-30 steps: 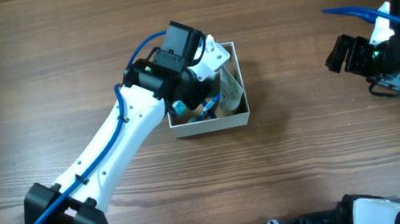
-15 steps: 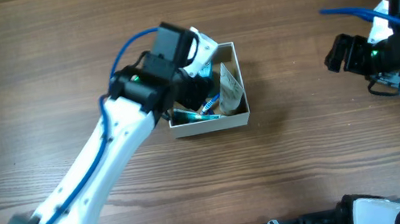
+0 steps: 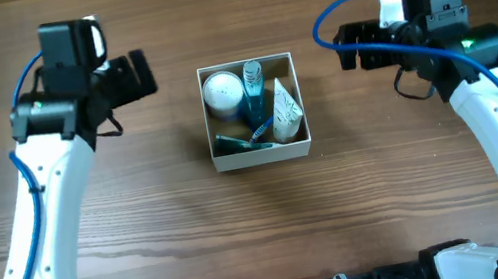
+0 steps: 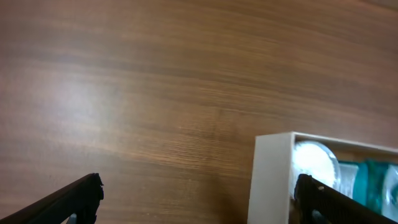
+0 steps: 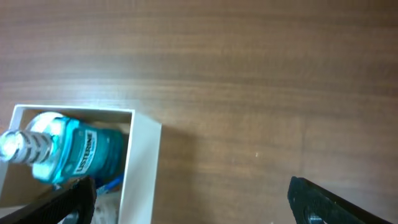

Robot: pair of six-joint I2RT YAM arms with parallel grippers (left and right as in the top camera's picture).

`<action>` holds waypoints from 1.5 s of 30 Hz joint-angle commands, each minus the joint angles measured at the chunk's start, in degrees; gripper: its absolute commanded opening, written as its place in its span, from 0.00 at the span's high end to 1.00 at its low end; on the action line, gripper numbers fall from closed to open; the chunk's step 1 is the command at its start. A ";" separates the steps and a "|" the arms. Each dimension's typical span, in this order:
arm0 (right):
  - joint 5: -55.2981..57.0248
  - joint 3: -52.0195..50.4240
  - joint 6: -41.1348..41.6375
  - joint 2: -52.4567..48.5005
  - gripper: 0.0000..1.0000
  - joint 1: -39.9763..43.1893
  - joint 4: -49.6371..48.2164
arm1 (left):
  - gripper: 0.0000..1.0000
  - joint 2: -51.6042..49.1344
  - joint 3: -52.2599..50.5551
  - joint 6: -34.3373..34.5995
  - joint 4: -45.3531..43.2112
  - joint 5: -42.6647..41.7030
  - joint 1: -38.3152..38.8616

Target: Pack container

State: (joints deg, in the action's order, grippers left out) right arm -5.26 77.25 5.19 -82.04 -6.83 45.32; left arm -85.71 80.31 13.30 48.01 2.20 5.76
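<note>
White container, square, open face upward

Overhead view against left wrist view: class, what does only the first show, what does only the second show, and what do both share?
Only the overhead view shows the right claw, plus the white packet and the slim teal item lying in the container. Only the left wrist view shows the left claw open, its fingertips wide apart with nothing between them. Both share the wooden table, the container's white wall, the round white jar and the blue bottle beside it.
</note>
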 commanded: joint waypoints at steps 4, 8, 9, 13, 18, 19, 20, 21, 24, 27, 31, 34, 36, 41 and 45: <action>2.38 0.02 1.03 2.51 0.00 -0.07 3.45 | 0.00 1.68 0.15 3.45 5.44 -1.70 -1.86; 3.04 -3.43 3.54 8.13 0.00 -0.07 5.64 | 0.00 7.28 -3.13 1.92 4.59 -1.25 0.13; 3.39 -5.27 4.35 10.16 0.00 -0.07 5.27 | 0.00 10.01 -5.51 1.92 3.45 -1.11 1.14; 3.41 -16.22 5.55 21.81 0.00 -0.09 1.51 | 0.00 22.38 -17.31 1.92 -0.61 -1.05 4.92; 7.39 -31.50 3.85 42.93 0.00 -0.07 -3.08 | 0.00 43.01 -31.91 2.19 -1.57 -1.07 9.57; 7.41 -33.70 3.96 46.60 0.00 -0.07 -3.13 | 0.00 48.04 -34.73 2.14 -1.40 -1.01 10.19; 7.10 -35.67 4.26 49.75 0.00 -0.07 -3.41 | 0.00 51.69 -36.63 2.14 -1.42 -0.87 10.27; 6.32 -37.29 4.66 52.63 0.00 -0.07 -3.48 | 0.00 54.88 -38.21 2.14 -1.55 -0.63 10.23; 6.14 -40.11 5.90 57.83 0.00 -0.07 -2.12 | 0.00 61.46 -40.26 2.16 -1.60 -0.66 10.21; 6.12 -40.30 5.90 58.80 0.00 -0.07 2.62 | 0.00 64.83 -40.24 2.14 1.29 -0.66 10.21; 6.12 -40.30 5.90 58.14 0.00 -0.07 5.55 | 0.00 65.31 -40.24 2.16 5.03 -0.66 10.21; 6.12 -40.30 5.90 58.10 0.00 -0.07 5.53 | 0.00 65.31 -40.24 2.16 7.06 -0.66 10.21; 6.12 -40.30 5.88 58.10 0.00 -0.07 5.53 | 0.00 65.31 -40.24 2.16 7.56 -0.63 10.21; 6.12 -40.30 5.90 58.10 0.00 -0.07 5.53 | 0.00 65.31 -40.24 2.16 7.65 -0.66 10.21; 6.12 -40.30 5.88 59.41 0.00 -0.07 6.01 | 0.00 65.31 -40.24 2.16 7.65 -0.66 10.21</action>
State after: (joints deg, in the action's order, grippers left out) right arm -0.12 37.52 10.28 -24.10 -6.81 50.83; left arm -20.73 40.66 15.40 55.77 1.45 15.62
